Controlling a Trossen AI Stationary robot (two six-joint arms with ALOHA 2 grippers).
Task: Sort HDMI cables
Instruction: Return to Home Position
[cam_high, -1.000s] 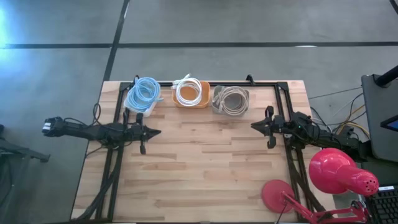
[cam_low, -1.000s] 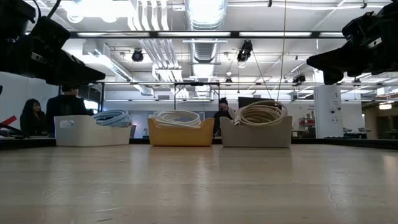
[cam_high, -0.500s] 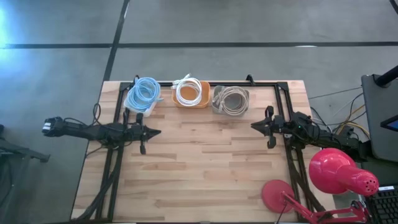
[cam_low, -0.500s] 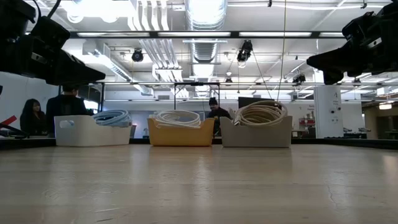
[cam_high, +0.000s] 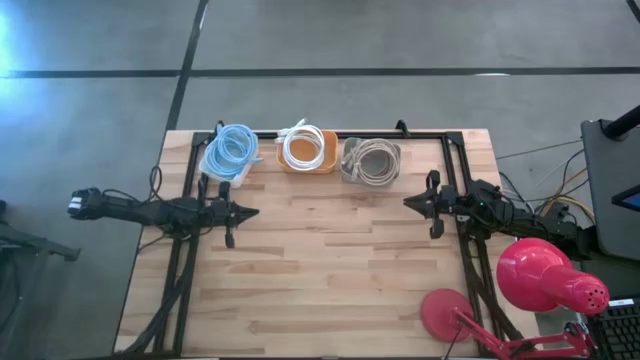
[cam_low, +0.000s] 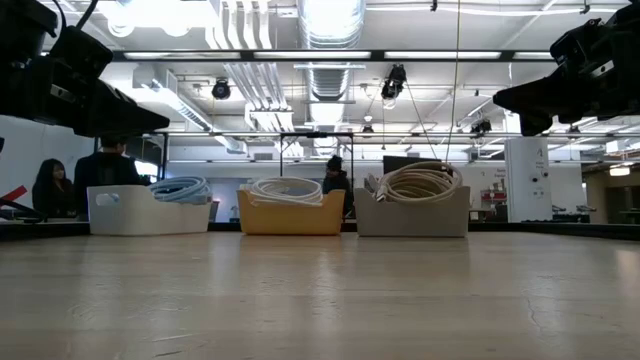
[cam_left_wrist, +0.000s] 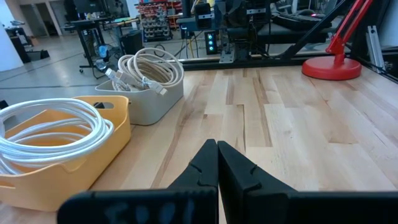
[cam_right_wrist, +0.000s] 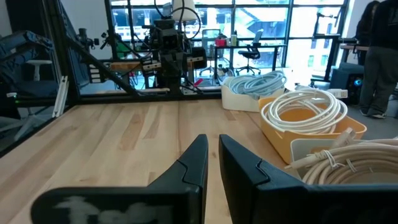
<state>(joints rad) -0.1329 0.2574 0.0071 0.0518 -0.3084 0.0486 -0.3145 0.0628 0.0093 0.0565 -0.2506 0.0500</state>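
Light blue coils lie in a white bin (cam_high: 231, 148), white coils in a yellow bin (cam_high: 306, 149), and beige coils in a grey bin (cam_high: 372, 160). The three bins stand in a row at the table's far edge. In the low view the coils rise above the rims of their bins (cam_low: 286, 190). My left gripper (cam_high: 255, 211) hovers at the table's left, pointing right, shut and empty (cam_left_wrist: 217, 144). My right gripper (cam_high: 407, 203) hovers at the table's right, pointing left, empty, with only a narrow slit between its fingers (cam_right_wrist: 212, 138).
A red desk lamp (cam_high: 545, 275) with a round base (cam_high: 445, 312) stands at the table's near right corner. Black frame rails (cam_high: 455, 170) run along the far and side edges. Bare wood (cam_high: 330, 270) lies between the arms. People (cam_low: 335, 180) show in the room behind.
Both arms have kept still. A person in the room behind the bins has walked toward the left.
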